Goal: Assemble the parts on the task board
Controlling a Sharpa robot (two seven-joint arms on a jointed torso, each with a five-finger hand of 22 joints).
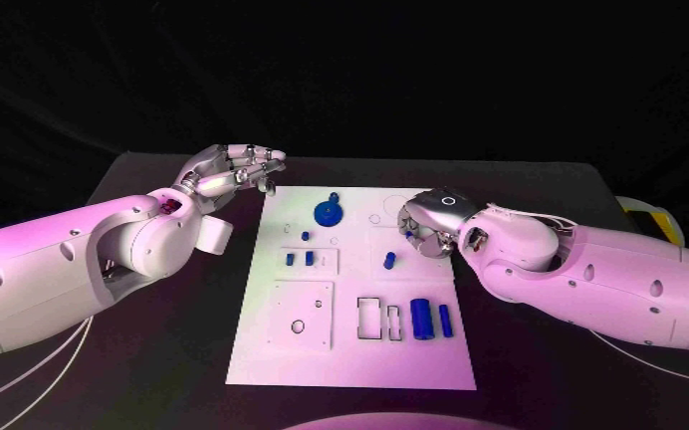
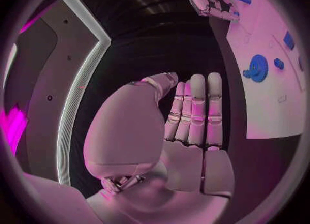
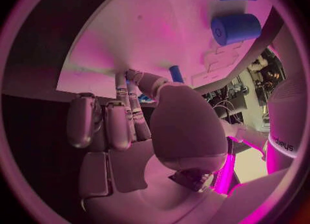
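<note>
The left robot hand (image 1: 230,171) is hanging over the bench (image 1: 172,350) beside the white task board (image 1: 288,350), fingers straight together, holding nothing. The right robot hand (image 1: 428,219) is curling down onto the board by a small blue part (image 1: 387,262); I cannot tell if it is holding one. A blue gear (image 1: 329,213) is lying near the board's far end.

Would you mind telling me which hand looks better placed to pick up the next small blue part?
Probably the right hand: it is over the white task board, near a small blue part; the left hand is beside the board.

Black table (image 1: 574,186), dark backdrop (image 1: 344,42)
</note>
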